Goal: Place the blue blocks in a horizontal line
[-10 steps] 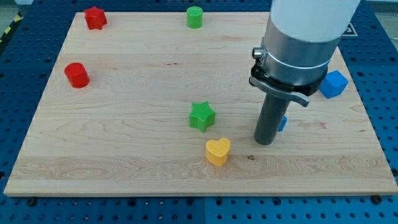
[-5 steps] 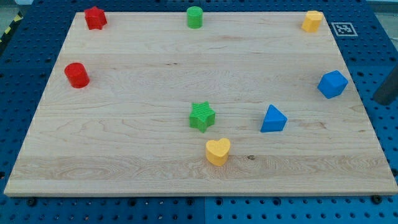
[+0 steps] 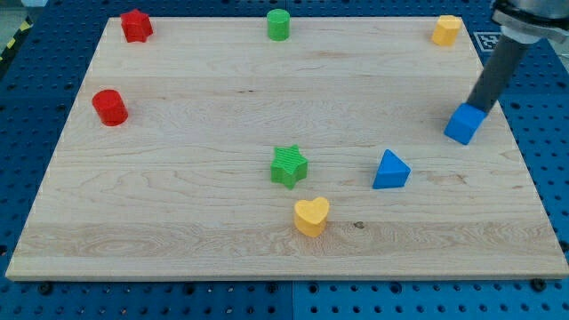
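Observation:
A blue cube (image 3: pixel 464 124) lies near the board's right edge. A blue triangle (image 3: pixel 390 171) lies lower and to its left, right of centre. My rod comes down from the view's top right, and my tip (image 3: pixel 480 108) touches the blue cube at its upper right side. The two blue blocks are apart, the cube higher in the view than the triangle.
A wooden board (image 3: pixel 178 222) holds a green star (image 3: pixel 288 166), a yellow heart (image 3: pixel 311 216), a red cylinder (image 3: pixel 110 107), a red block (image 3: pixel 136 25) at top left, a green cylinder (image 3: pixel 278 24) at the top, and a yellow block (image 3: pixel 446 29) at top right.
My rod left the blue triangle, went off to the right edge, and now stands at the blue cube's upper right. The cube has shifted slightly left and down.

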